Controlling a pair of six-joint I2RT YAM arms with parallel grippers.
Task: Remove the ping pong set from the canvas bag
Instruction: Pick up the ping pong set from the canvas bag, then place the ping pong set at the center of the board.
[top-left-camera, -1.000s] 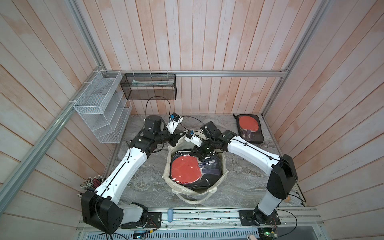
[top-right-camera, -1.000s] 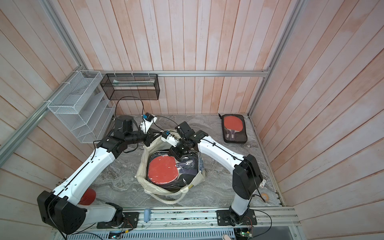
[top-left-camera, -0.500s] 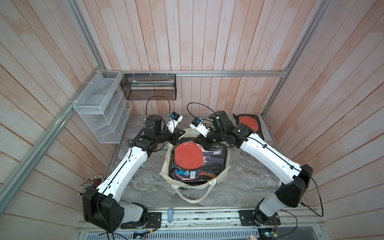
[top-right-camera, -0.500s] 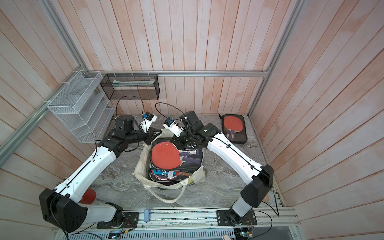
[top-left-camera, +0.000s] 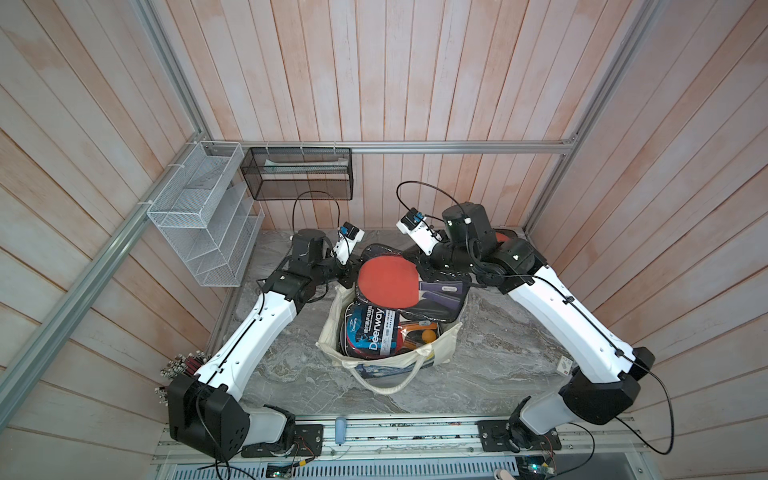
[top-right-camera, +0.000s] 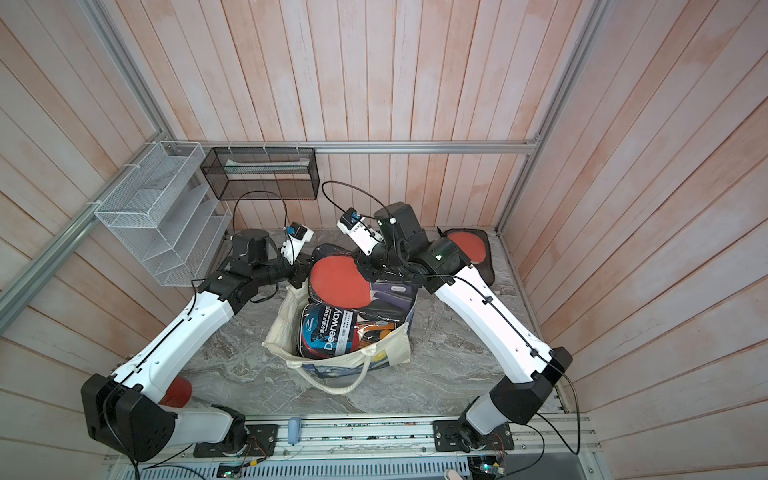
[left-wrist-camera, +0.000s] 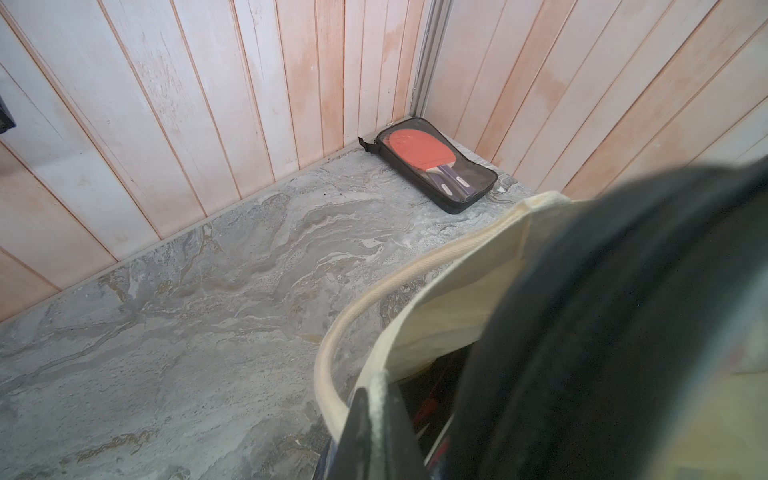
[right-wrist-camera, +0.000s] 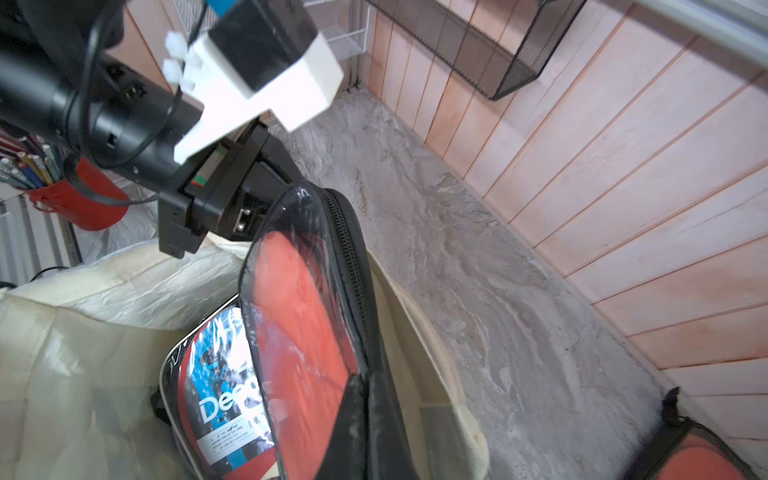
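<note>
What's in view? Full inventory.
canvas bag: 1, cream, table centre, open
held ping pong set: 1, black case with red paddle, over bag's far rim
Deerway pack: 1, black-blue, inside bag
second ping pong set: 1, black case with red paddle, far right corner
wire rack: 1, white, left wall
mesh basket: 1, black, back wall
pencil cup: 1, red, by left arm's base
table: 1, grey marble
left gripper: 1, black, shut on bag rim
right gripper: 1, black, shut on held set

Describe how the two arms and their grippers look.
Left arm and right arm: white shells, black joints, bulky black base housings, thin black cables along the shells. Each wrist has a white camera mount with a blue marking. Left gripper and right gripper are black.
</note>
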